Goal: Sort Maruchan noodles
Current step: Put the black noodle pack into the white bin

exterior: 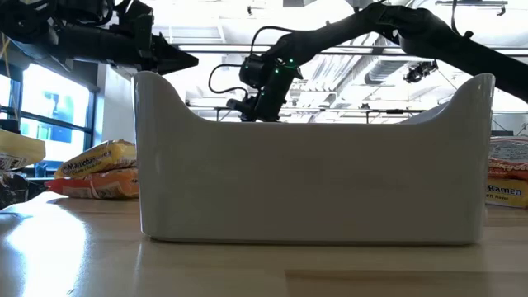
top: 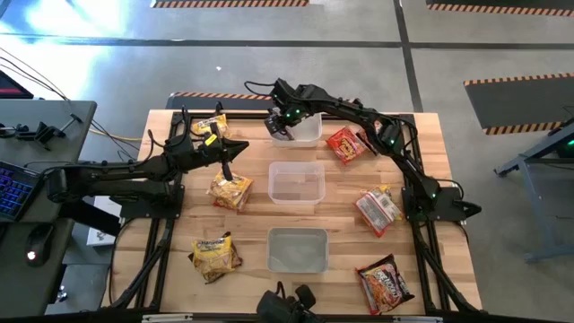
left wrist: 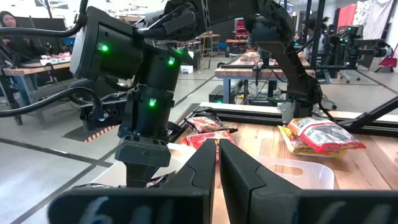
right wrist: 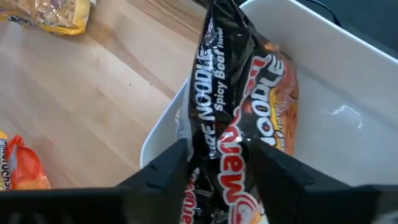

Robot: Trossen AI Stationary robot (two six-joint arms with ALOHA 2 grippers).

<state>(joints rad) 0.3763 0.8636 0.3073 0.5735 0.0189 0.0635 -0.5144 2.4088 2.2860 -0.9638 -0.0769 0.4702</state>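
Three clear tubs stand in a row down the table's middle: far (top: pixel 309 133), middle (top: pixel 296 182) and near (top: pixel 298 249). My right gripper (top: pixel 282 126) hangs over the far tub's left end, shut on a dark "Spicy Beef" noodle packet (right wrist: pixel 217 93). My left gripper (top: pixel 231 152) hovers shut and empty just left of it, pointing level. Yellow packets (top: pixel 211 126) (top: pixel 230 188) (top: pixel 215 256) lie flat on the table's left half. A red packet (top: pixel 345 144), a red-and-white one (top: pixel 378 208) and a dark one (top: pixel 386 283) lie on its right half. My right gripper (right wrist: pixel 217 162) pinches the dark packet between its two fingers, at the packet's two long edges (right wrist: pixel 198 155), near its upper end. The fingers slant down from above, and the packet is bunched lengthwise between them. It hangs tilted over the far tub's rim (right wrist: pixel 161 130), its lower part inside the tub.
The near tub (exterior: pixel 305 181) fills the low view and hides most of the table behind it. The right arm (top: pixel 395 144) reaches across the table's far right corner. The middle and near tubs show nothing inside. Bare wood lies between the packets.
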